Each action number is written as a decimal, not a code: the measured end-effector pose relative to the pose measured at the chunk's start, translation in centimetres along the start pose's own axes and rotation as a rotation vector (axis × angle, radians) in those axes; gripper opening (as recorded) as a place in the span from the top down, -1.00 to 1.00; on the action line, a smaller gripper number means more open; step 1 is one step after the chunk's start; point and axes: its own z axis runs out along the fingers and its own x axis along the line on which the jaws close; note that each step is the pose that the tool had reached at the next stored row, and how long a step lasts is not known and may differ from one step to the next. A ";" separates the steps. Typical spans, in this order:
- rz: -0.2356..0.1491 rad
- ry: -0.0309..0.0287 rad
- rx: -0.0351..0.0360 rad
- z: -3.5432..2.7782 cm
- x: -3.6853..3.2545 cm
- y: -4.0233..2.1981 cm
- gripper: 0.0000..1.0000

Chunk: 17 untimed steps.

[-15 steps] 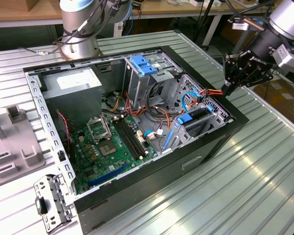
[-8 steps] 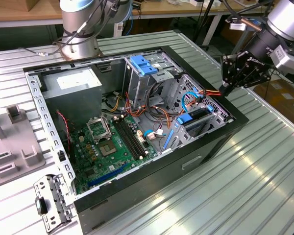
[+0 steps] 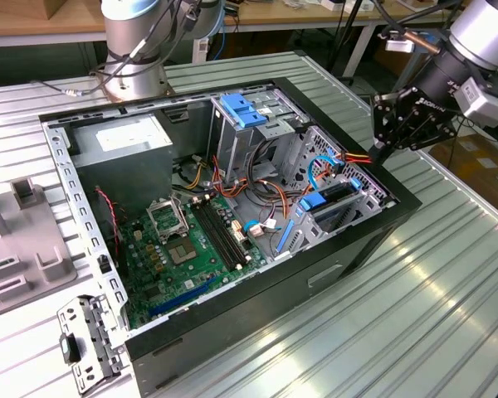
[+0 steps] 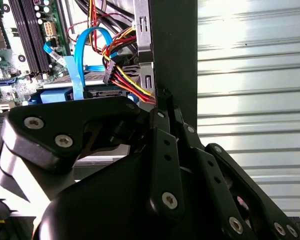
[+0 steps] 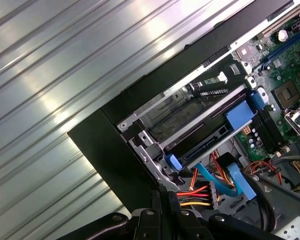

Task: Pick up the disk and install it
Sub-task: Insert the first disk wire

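The disk (image 3: 336,197) sits inside the metal drive bay at the open computer case's near-right corner in the exterior view, blue side rails on it. In the first wrist view the disk (image 5: 210,131) lies edge-on in the bay, with a light-blue data cable (image 5: 240,182) and a red-yellow-black power cable (image 5: 195,195) running to its end. The second wrist view shows the blue rail of the disk (image 4: 50,94) behind those cables. My gripper (image 3: 380,154) hangs just over the case's right wall beside the cables, fingertips nearly together (image 4: 162,100) (image 5: 166,197), shut on the red-yellow-black power cable.
A grey power-supply box (image 3: 124,141) fills the case's back left; the green motherboard (image 3: 191,240) lies in the middle. An upper cage holds blue brackets (image 3: 245,108). The robot base (image 3: 137,50) stands behind the case. A loose metal bracket (image 3: 87,336) lies on the ribbed table (image 3: 415,315).
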 end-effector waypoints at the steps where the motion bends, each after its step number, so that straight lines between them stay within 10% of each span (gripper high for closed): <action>1: 0.000 0.0001 0.0000 0.00 -0.04 0.03 0.66; 17: 0.000 0.0000 0.0000 0.05 -0.50 0.37 0.66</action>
